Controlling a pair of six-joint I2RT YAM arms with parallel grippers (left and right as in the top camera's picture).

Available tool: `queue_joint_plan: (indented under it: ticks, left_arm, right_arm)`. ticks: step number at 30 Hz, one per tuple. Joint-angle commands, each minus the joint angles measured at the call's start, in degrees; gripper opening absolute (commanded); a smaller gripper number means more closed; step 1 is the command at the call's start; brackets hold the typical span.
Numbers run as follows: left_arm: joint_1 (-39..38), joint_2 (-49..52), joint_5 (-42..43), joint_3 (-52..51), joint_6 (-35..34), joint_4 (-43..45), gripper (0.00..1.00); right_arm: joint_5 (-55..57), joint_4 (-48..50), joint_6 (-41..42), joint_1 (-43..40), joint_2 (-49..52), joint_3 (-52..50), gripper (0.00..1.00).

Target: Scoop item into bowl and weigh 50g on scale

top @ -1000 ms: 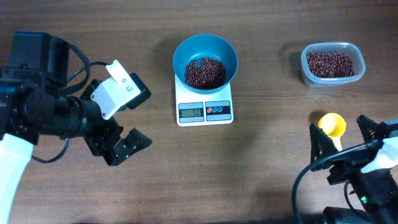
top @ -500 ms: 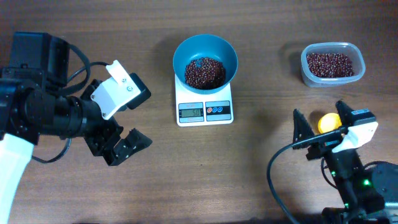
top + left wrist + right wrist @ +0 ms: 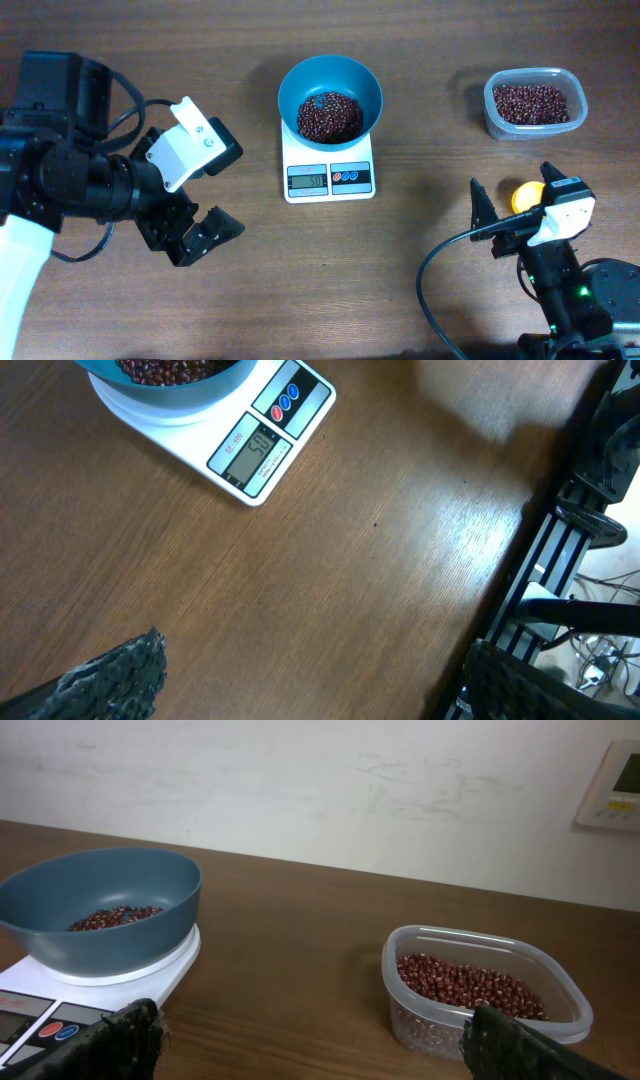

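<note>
Overhead view: both arms sit away from the loaded scale, with both grippers released.
On the left side of the counter [image 3: 330, 290] the left arm [image 3: 90, 180] lies angled, its left gripper [image 3: 318, 650] spread wide and empty, well apart from the scale [image 3: 329, 178]. At centre, the blue bowl [image 3: 330, 70] rests on the scale with the beans [image 3: 330, 117] heaped inside; the display seems to read 50, though the digits are small. Farther right, a clear tub [image 3: 488, 105] holds more beans. At lower right, the right arm [image 3: 560, 280] points up the counter, its right gripper [image 3: 310, 1025] splayed open well above a yellow scoop [image 3: 527, 195]; they do not touch.
</note>
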Motion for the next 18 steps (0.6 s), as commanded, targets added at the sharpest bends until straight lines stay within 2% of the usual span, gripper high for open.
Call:
queue_joint_plan:
  ticks: [1, 15, 18]
  left_arm:
    - [0.13, -0.22, 0.2, 0.39, 0.94, 0.07, 0.99]
    - [0.13, -0.22, 0.35, 0.39, 0.92, -0.13, 0.99]
    - [0.13, -0.24, 0.2, 0.39, 0.92, 3.15, 0.99]
  right_arm:
    - [0.52, 0.22, -0.42, 0.31, -0.39, -0.74, 0.99]
    - [0.52, 0.2, -0.42, 0.31, -0.39, -0.74, 0.99]
    - [0.52, 0.2, -0.42, 0.31, -0.39, -0.74, 0.99]
